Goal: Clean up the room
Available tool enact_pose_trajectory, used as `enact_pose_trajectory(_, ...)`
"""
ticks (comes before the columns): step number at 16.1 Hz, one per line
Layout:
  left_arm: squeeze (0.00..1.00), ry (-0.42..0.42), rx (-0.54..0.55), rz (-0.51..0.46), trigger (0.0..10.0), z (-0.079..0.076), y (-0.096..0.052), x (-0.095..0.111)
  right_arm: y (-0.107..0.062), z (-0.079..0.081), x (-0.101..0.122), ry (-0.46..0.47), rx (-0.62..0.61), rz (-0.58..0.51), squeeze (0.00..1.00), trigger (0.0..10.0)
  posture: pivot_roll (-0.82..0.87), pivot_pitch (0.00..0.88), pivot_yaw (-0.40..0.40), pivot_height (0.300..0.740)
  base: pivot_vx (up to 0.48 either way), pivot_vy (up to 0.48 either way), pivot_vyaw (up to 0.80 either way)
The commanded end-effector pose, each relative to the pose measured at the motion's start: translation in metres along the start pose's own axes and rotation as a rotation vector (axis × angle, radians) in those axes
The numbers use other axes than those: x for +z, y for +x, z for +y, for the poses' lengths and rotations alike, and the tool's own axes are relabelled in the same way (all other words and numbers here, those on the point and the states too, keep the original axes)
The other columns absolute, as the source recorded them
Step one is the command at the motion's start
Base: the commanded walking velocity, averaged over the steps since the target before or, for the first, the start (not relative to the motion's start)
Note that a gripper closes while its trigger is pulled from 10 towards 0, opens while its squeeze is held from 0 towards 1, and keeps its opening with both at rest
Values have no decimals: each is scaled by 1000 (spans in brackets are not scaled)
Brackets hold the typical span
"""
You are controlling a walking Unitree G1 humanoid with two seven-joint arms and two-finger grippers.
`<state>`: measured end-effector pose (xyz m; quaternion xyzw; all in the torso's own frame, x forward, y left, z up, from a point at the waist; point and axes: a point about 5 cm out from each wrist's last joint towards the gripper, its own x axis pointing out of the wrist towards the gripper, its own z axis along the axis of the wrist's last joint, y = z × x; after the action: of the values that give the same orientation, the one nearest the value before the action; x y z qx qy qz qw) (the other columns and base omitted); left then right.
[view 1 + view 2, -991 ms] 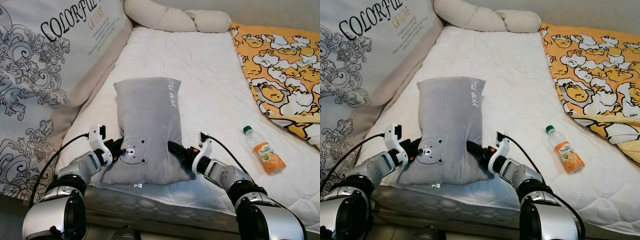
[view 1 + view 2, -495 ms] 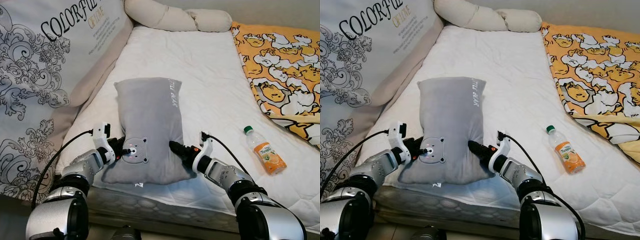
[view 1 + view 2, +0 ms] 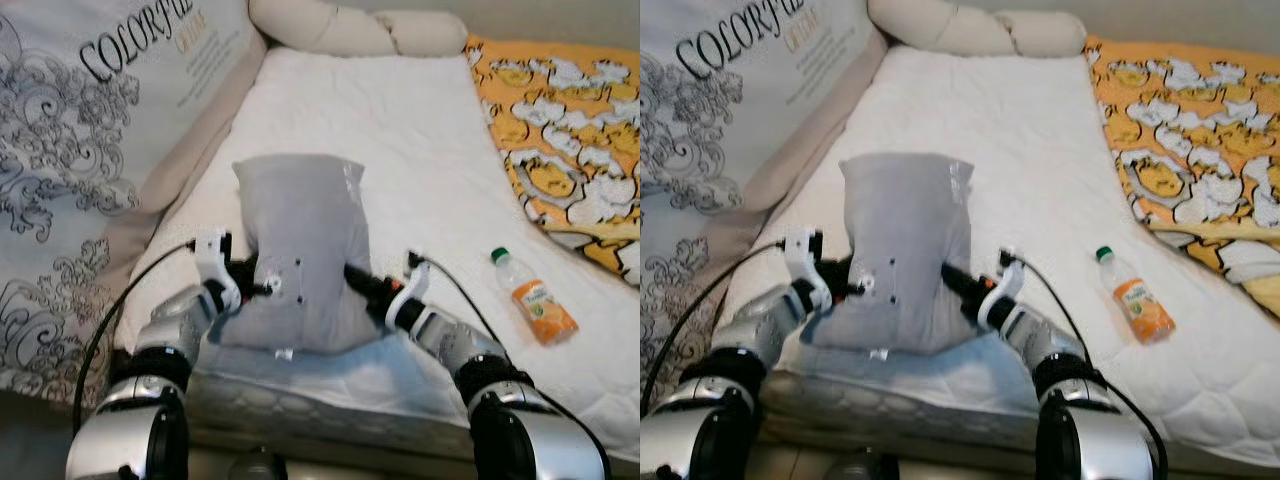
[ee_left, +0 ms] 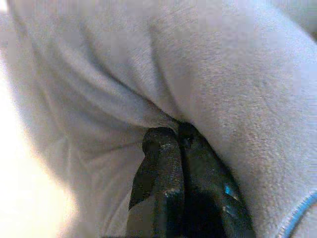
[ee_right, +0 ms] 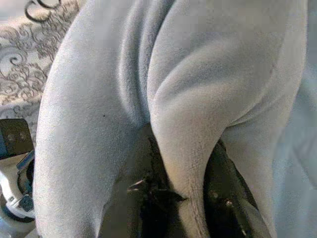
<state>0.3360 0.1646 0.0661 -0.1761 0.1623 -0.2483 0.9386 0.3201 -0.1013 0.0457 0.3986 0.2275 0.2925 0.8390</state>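
A grey plush pillow lies lengthwise near the front edge of the white mattress, its near end bunched up between my two arms. My left gripper is at the pillow's left side. In the left wrist view its fingers are pressed together, pinching grey fabric. My right gripper is at the pillow's right side. In the right wrist view a thick fold of the pillow sits between that gripper's two black fingers.
An orange juice bottle lies on the mattress to the right. An orange patterned blanket covers the far right. A large printed quilt leans along the left side. A long cream bolster lies at the head of the bed.
Both grippers have moved up and squeezed the pillow's near end narrower, and it has risen a little. The whole picture has blurred and shifted slightly.
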Motion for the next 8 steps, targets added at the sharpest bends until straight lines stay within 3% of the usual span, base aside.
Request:
enact_pose_trajectory(1,0,92,-96,-46,0,-26,16,17,7,18,21,-36,92,-95,0,0,-15,0,41,740,0,0,0)
enact_pose_trajectory(3,0,247,-147,-139,0,-48,20,44,0,31,48,-110,135,-203,0,0,-16,0,43,740,0,0,0)
enact_pose_trajectory(6,0,318,-188,-263,0,-74,18,72,-17,50,67,-194,176,-292,0,0,-23,0,50,740,0,0,0)
enact_pose_trajectory(7,0,334,-178,-299,0,-80,14,81,-26,55,72,-238,173,-318,0,0,-29,0,55,740,0,0,0)
enact_pose_trajectory(8,0,392,-97,-327,0,-80,8,85,-35,62,72,-303,130,-356,0,314,-34,0,56,740,0,0,0)
